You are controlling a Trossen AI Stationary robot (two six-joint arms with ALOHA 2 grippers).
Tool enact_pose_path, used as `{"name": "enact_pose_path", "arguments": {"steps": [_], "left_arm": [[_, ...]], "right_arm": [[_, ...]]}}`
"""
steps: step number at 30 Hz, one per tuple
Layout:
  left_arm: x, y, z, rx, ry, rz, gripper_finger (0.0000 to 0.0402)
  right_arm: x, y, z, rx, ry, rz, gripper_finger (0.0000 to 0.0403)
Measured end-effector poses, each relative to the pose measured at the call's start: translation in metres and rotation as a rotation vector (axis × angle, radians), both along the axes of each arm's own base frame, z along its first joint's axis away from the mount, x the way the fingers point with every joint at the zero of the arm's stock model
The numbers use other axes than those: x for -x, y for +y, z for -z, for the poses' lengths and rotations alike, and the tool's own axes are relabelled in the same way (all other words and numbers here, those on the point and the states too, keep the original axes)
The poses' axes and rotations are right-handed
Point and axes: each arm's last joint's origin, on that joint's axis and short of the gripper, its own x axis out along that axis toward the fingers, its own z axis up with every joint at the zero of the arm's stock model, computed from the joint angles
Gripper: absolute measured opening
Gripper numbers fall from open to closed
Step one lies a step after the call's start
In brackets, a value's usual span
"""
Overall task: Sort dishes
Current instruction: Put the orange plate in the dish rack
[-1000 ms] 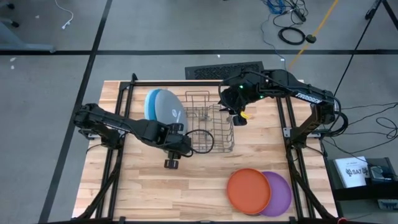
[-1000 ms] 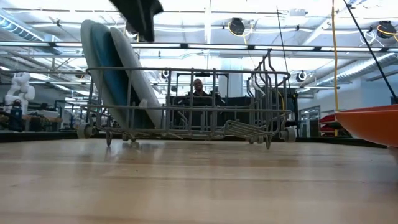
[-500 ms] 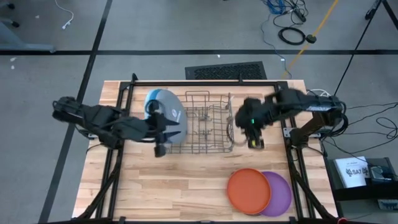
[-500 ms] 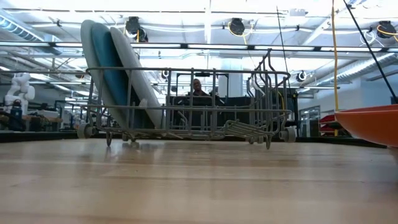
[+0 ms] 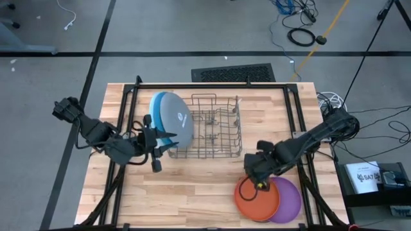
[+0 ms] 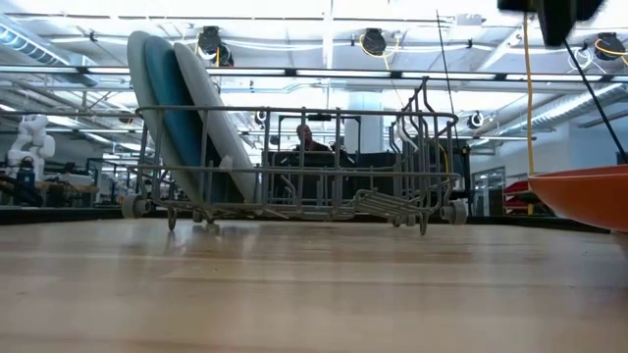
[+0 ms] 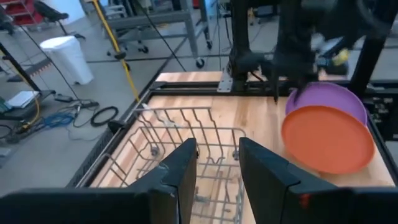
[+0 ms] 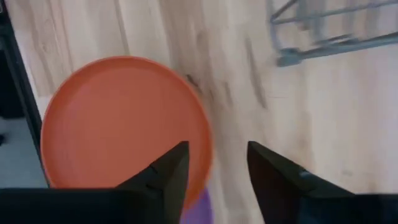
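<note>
The wire dish rack (image 5: 215, 133) is taken as the landmark throughout; it stands on the wooden tabletop (image 5: 186, 192).

Nearest the tabletop's front edge, to the right of the rack and well apart from it, the orange plate (image 5: 255, 197) is seen lying flat, overlapping the purple plate (image 5: 286, 200), which is partly covered by it. In the low view only the orange plate's rim is visible at the right edge (image 6: 581, 194).

The right gripper (image 5: 259, 185) is found between the rack and the orange plate, above that plate's near-rack edge. In the right wrist view its fingers (image 8: 166, 177) are seen spread apart with bare plate and tabletop between them; the jaws are released and nothing is held.

The left gripper (image 5: 156, 142) is positioned just beside the rack's left end, in front of the standing plates. In the left wrist view its fingers (image 7: 180, 175) are separated by a clear gap with only the rack's wires behind; the jaws are released and empty.

At the rack's left end, large plates are recorded standing on edge and leaning: a grey plate (image 5: 176, 119) in front and a blue plate (image 5: 156, 106) behind it. In the low view a pale edge is seen outside the blue one; it cannot be told for certain whether it belongs to a third plate.

Beyond the rack, a person (image 6: 305, 139) is visible in the room.
</note>
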Motion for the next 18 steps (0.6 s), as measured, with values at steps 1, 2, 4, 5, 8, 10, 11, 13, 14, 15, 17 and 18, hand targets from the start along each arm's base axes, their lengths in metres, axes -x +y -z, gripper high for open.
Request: {"name": "enact_pose_path", "arguments": {"steps": [1, 2, 4, 5, 8, 10, 11, 13, 14, 15, 17, 18], "left_arm": [[-0.001, -0.002, 0.004, 0.002, -0.011, -0.004, 0.0120], [-0.002, -0.003, 0.008, 0.003, -0.017, -0.007, 0.0120], [-0.005, -0.007, 0.017, 0.011, -0.028, -0.001, 0.0120], [-0.006, -0.010, 0.022, 0.020, -0.042, 0.003, 0.0120], [-0.009, -0.016, 0.036, 0.041, -0.069, 0.020, 0.0120], [-0.009, -0.020, 0.044, 0.048, -0.075, 0.036, 0.0120], [-0.009, -0.022, 0.047, 0.055, -0.083, 0.043, 0.0120], [-0.008, -0.025, 0.053, 0.067, -0.086, 0.053, 0.0120], [-0.008, -0.026, 0.056, 0.074, -0.082, 0.055, 0.0120], [-0.007, -0.027, 0.058, 0.077, -0.078, 0.058, 0.0120], [-0.007, -0.028, 0.062, 0.087, -0.074, 0.059, 0.0120], [-0.007, -0.028, 0.064, 0.089, -0.072, 0.058, 0.0120]], "right_arm": [[-0.001, 0.001, 0.010, -0.009, 0.004, 0.008, 0.0169], [-0.001, 0.002, 0.019, -0.016, 0.012, 0.013, 0.0180], [0.000, 0.002, 0.036, -0.038, 0.030, 0.023, 0.0204], [0.000, 0.002, 0.045, -0.045, 0.038, 0.025, 0.0215], [0.003, 0.001, 0.061, -0.057, 0.064, 0.003, 0.0238], [0.004, 0.001, 0.068, -0.057, 0.062, -0.027, 0.0242], [0.003, 0.000, 0.071, -0.060, 0.061, -0.044, 0.0242], [0.003, -0.001, 0.074, -0.081, 0.077, -0.063, 0.0234], [0.003, -0.003, 0.074, -0.092, 0.085, -0.064, 0.0229], [0.002, -0.004, 0.075, -0.096, 0.088, -0.061, 0.0224], [0.001, -0.007, 0.075, -0.103, 0.093, -0.063, 0.0214], [0.000, -0.008, 0.075, -0.108, 0.094, -0.066, 0.0211]]}}
